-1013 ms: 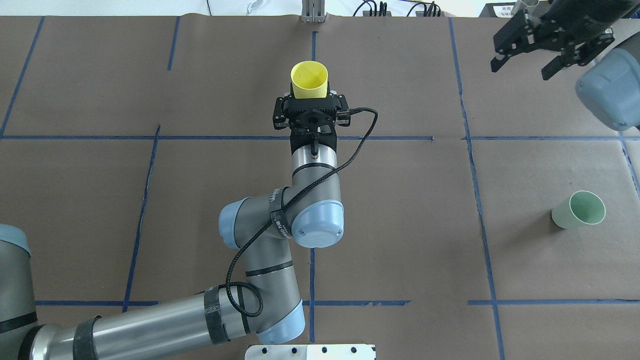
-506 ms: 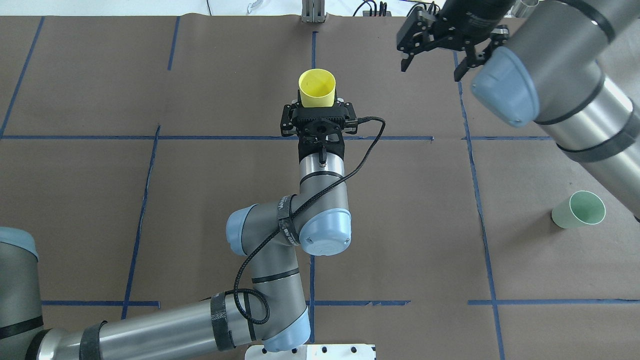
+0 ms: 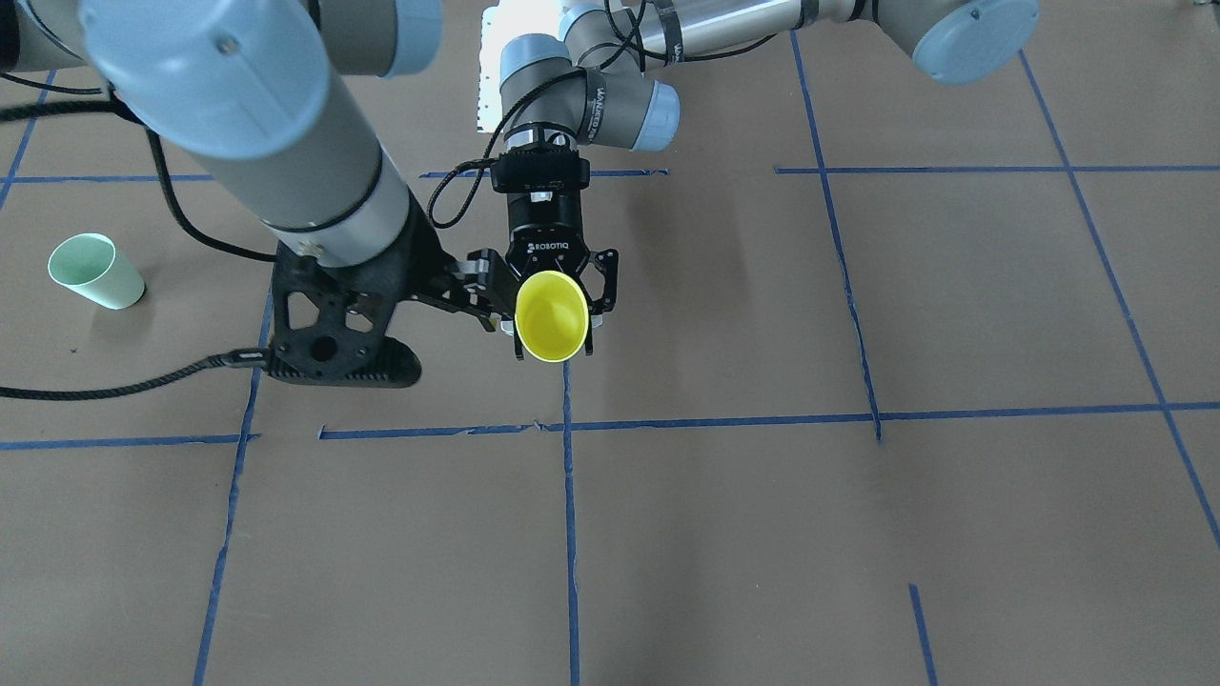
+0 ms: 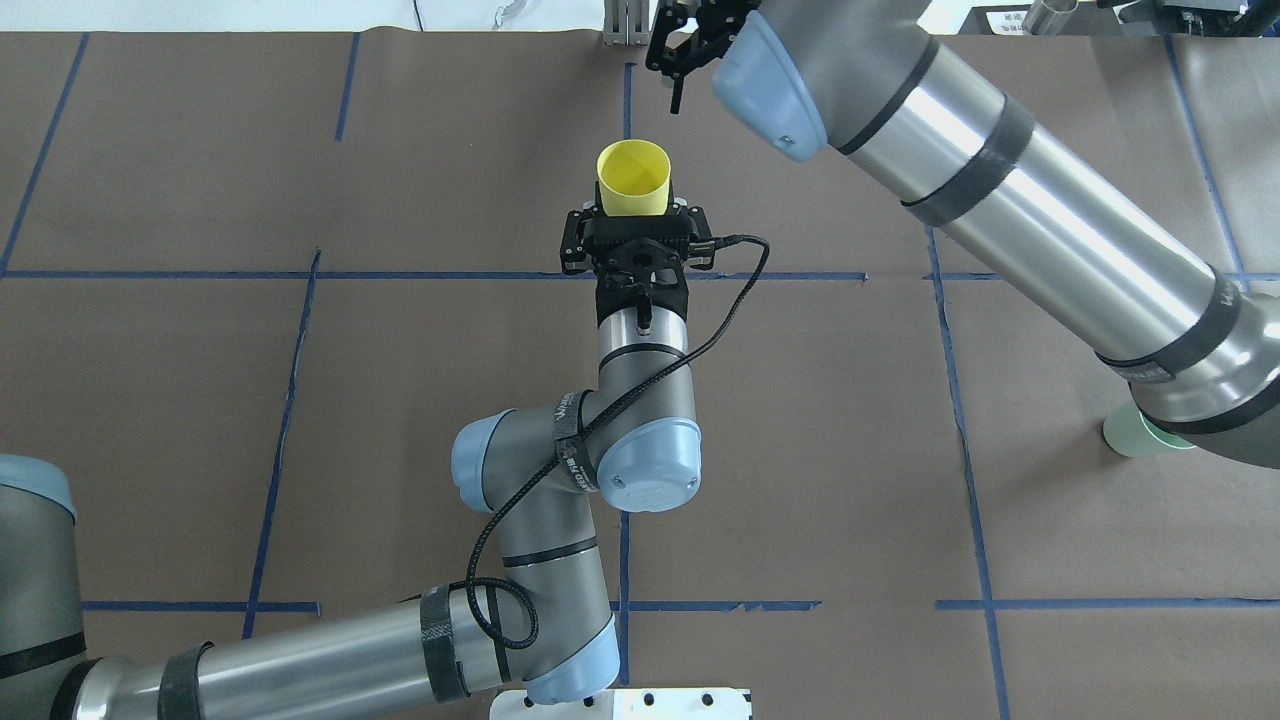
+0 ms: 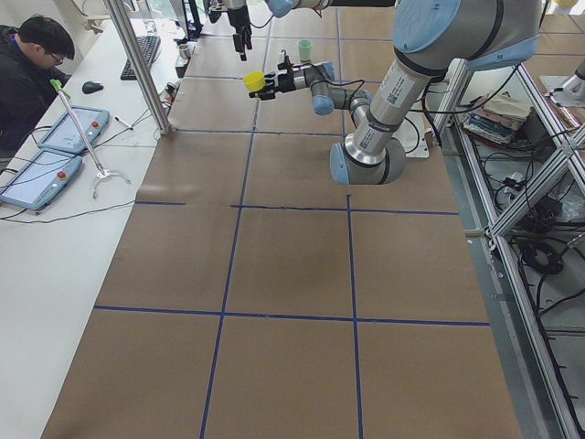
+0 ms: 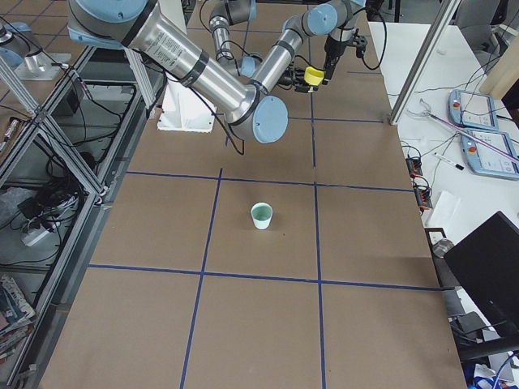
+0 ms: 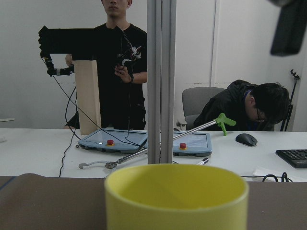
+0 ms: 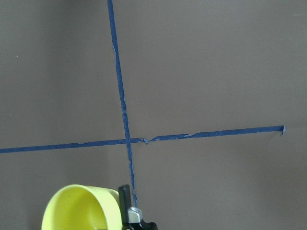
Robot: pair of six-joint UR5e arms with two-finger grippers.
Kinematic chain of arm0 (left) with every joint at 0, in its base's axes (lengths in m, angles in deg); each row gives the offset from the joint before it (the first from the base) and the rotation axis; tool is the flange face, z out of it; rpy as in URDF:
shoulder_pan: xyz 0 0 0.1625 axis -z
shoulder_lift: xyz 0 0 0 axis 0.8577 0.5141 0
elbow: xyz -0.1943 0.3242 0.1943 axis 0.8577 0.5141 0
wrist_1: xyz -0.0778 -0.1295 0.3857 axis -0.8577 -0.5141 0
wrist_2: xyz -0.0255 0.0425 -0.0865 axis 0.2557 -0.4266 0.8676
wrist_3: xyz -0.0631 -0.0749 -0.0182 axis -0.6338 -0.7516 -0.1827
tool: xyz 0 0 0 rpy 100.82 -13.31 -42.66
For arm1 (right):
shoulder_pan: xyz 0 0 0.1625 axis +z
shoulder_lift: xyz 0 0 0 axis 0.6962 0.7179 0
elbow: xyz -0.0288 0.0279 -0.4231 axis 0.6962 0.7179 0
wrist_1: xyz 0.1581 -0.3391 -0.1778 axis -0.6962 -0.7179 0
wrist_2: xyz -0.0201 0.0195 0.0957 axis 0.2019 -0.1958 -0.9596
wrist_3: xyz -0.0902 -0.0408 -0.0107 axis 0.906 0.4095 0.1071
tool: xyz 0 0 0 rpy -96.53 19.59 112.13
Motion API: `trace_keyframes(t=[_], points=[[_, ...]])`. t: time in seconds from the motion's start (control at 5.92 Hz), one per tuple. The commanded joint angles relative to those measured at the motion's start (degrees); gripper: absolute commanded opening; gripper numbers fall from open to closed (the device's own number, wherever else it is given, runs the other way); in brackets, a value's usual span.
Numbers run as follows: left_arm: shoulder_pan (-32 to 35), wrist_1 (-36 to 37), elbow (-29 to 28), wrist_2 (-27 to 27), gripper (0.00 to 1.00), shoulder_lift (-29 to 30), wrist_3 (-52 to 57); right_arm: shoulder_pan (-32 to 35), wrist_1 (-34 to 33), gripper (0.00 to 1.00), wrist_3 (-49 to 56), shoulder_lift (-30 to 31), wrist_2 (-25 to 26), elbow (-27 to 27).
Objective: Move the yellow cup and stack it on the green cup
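**Desk:** Where is the yellow cup (image 4: 633, 180)?

**Me:** I have it in the left gripper (image 3: 553, 332), fingers clamped on its wall. It is held off the table (image 4: 800, 450) over the middle, toward the far side. It is tipped, mouth up and away from the robot, and I see only its bare yellow inside.

**Desk:** And the green cup (image 3: 95, 272)?

**Me:** It stands upright on the table out at the right, well apart from the other cup, with just pale wall showing inside. From overhead, the right arm (image 4: 1010, 190) covers most of it.

**Desk:** What about the right gripper (image 4: 665, 85)?

**Me:** It hangs just beyond the yellow cup. Its fingers look parted, with nothing between them.

**Desk:** Any writing?

**Me:** "ROBOTIQ" on the left gripper's body.

**Desk:** The surroundings?

**Me:** The table is covered in brown paper, gridded with blue tape (image 4: 200, 274). Past the far edge is a white desk (image 5: 37, 274) with two pendants (image 7: 112, 139) with red buttons, a keyboard (image 7: 293, 155) and a mouse (image 7: 246, 139). There is also an aluminium post (image 7: 160, 81), a seated person (image 7: 259, 105) and a standing person (image 7: 115, 62).
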Motion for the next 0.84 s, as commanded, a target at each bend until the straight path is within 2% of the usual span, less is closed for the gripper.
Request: trace_keyframes(t=[0.0,0.68], points=[[0.0,0.0,0.0,0.0,0.4,0.0,0.0,-1.2,-0.1,0.96,5.7,-4.9,0.0,10.0],[0.1,-0.2,0.0,0.1,0.4,-0.1,-0.1,-2.0,-0.7,0.89,11.0,-5.1,0.0,8.6]])
